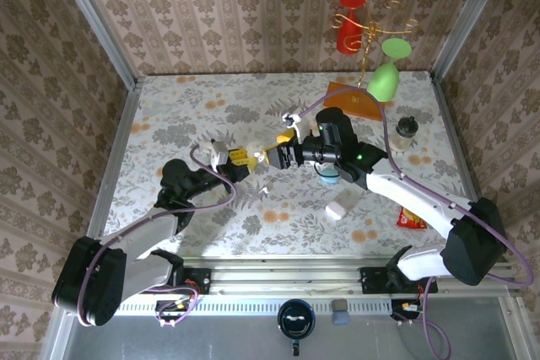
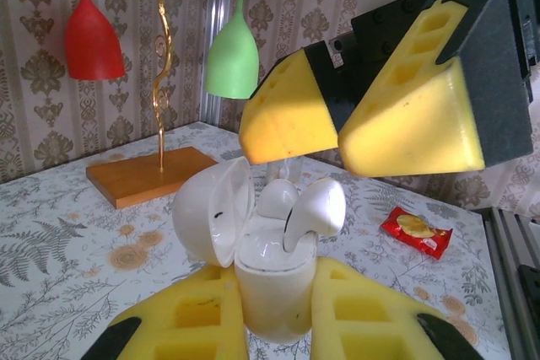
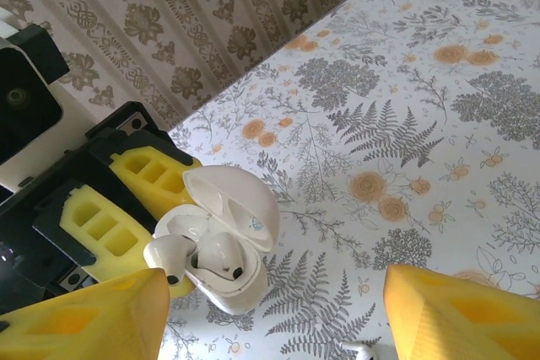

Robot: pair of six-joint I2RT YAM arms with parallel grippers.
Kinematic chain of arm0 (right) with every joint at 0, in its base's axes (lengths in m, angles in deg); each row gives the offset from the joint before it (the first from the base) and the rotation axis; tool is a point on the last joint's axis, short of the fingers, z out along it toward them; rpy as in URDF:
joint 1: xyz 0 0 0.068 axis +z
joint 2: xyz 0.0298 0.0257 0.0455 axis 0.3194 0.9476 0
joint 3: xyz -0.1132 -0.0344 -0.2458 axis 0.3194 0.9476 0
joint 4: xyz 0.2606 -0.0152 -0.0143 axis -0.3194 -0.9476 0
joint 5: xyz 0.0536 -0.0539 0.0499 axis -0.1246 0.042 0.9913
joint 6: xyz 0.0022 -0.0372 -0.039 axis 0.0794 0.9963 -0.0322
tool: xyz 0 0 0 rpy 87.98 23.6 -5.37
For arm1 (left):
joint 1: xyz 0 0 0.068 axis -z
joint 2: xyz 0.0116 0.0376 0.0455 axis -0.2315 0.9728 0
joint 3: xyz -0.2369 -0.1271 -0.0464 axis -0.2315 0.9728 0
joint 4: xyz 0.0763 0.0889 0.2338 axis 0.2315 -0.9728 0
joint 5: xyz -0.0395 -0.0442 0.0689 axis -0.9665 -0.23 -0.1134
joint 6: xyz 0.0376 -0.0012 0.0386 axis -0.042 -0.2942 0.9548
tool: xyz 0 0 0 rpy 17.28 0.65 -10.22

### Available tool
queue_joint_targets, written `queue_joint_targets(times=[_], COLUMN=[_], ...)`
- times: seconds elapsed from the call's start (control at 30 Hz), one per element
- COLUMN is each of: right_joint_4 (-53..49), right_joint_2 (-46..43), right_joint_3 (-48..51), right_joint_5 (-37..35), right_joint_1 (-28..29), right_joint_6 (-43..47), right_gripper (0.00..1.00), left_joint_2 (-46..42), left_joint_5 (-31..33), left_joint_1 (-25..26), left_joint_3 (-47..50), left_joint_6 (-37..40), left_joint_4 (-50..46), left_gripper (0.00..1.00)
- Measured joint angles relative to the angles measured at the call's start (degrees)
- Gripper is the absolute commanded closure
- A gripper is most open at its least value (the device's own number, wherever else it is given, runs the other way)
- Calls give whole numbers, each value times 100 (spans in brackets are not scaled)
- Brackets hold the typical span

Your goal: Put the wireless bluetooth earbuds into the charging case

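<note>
My left gripper [image 2: 274, 319] is shut on the white charging case [image 2: 272, 288], held upright with its lid [image 2: 211, 212] swung open to the left. One earbud [image 2: 277, 198] sits in its slot. A second earbud [image 2: 316, 208] stands tilted in the other slot, its head sticking out above the rim. My right gripper [image 2: 337, 124] hovers open just above the case with nothing between its yellow pads [image 2: 413, 115]. In the right wrist view the case [image 3: 240, 284] is at lower left, the raised earbud [image 3: 167, 252] beside my left pad. A loose earbud [image 3: 363, 350] lies on the table. Both grippers meet mid-table [image 1: 257, 158].
A gold rack on an orange base [image 1: 350, 99] holds a red glass [image 1: 349, 31] and a green glass [image 1: 384, 80] at the back right. Another white case [image 1: 339, 206] lies front right, with a red snack packet [image 1: 411, 219] and a small cup [image 1: 407, 131] nearby.
</note>
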Motion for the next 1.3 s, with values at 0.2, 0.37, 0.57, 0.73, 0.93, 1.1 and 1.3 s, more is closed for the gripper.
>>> queue_joint_targets(times=[0.2, 0.37, 0.57, 0.73, 0.93, 1.1, 1.3], right_joint_4=[-4, -4, -24, -33, -79, -199, -284], right_joint_2=[68, 68, 125, 315, 417, 507, 538], right_joint_3=[-37, -48, -101, -175, -273, -426, -496], right_joint_5=[24, 50, 107, 125, 125, 122, 160], right_joint_1=[15, 79, 142, 195, 238, 262, 260], right_joint_6=[-9, -7, -4, -7, -9, -9, -28], right_gripper=[31, 31, 31, 31, 31, 30, 30], left_joint_2=[0, 0, 0, 0, 0, 0, 0], left_joint_5=[-87, -107, -107, -107, -105, -103, -85], left_joint_1=[0, 0, 0, 0, 0, 0, 0], left_joint_3=[0, 0, 0, 0, 0, 0, 0], left_joint_6=[0, -13, -15, -15, -15, -15, -7], left_joint_4=[22, 48, 116, 114, 111, 107, 109], left_gripper=[97, 97, 97, 97, 97, 98, 98])
